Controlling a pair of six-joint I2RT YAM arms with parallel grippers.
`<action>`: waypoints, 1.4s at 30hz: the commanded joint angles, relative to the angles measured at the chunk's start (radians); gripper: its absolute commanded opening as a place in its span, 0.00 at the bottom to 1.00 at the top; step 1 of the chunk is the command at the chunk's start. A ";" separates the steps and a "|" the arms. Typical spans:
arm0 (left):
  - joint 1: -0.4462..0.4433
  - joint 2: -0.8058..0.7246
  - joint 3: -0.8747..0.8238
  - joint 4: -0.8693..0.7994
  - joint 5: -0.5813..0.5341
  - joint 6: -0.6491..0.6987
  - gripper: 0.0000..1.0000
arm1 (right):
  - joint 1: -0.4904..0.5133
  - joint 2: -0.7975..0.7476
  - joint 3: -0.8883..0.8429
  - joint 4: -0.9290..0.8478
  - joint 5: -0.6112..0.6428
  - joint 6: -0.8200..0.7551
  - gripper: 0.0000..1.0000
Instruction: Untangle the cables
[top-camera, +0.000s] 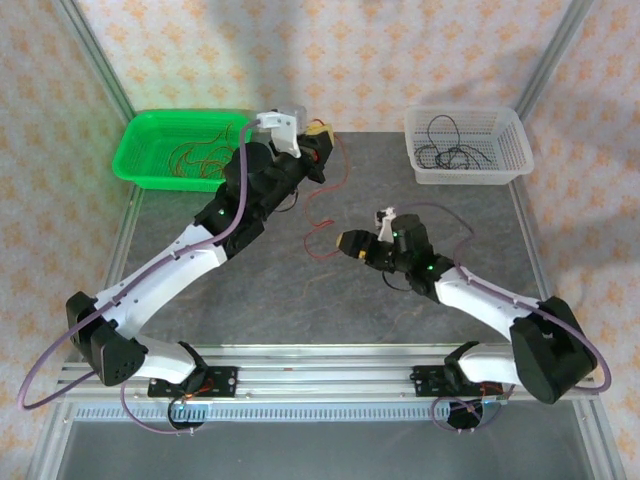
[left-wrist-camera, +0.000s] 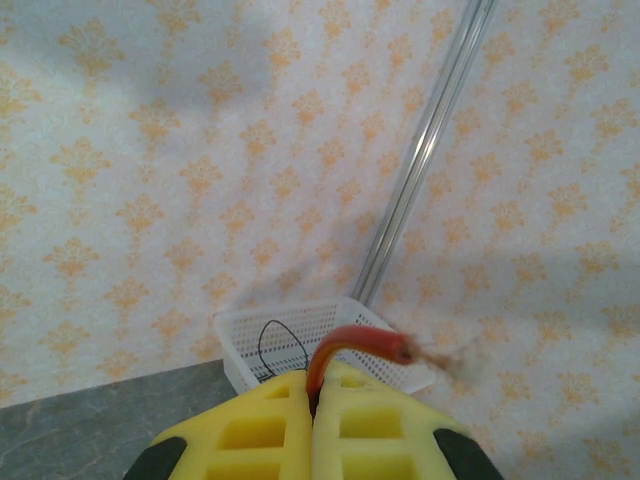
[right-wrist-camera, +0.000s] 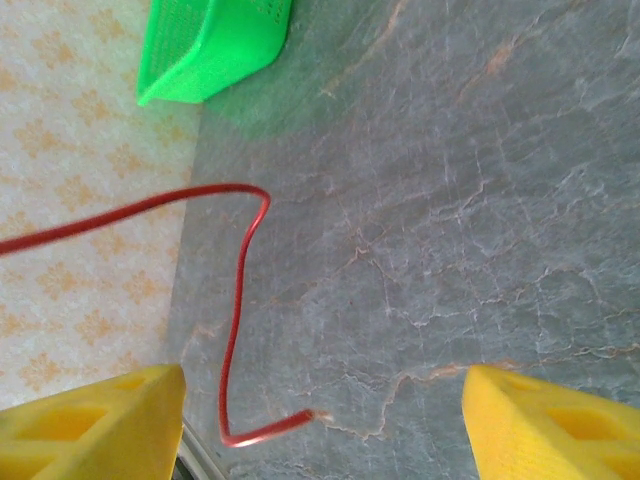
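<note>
Evidently light, limp and kink-prone — the red cable (right-wrist-camera: 238, 300) hangs from the closed left gripper (left-wrist-camera: 314, 395), pinched at its end, and trails onto the table (right-wrist-camera: 480, 200). The right gripper (right-wrist-camera: 325, 400) gapes empty over the free end — best hold there.

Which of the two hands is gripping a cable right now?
The left hand, shut on a red cable that pokes out above it; the right hand hangs open over the table.

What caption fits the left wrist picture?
Left gripper pinches a red cable, white basket behind.
</note>
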 joint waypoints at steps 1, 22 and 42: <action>-0.003 -0.014 0.040 -0.018 -0.013 0.009 0.00 | 0.031 0.034 0.024 0.083 0.067 0.047 0.73; -0.003 -0.063 0.142 -0.093 -0.107 0.095 0.00 | 0.095 0.074 -0.039 0.128 0.434 0.215 0.00; -0.003 -0.020 0.500 -0.286 -0.435 0.371 0.00 | 0.077 0.053 -0.090 0.021 0.625 0.288 0.00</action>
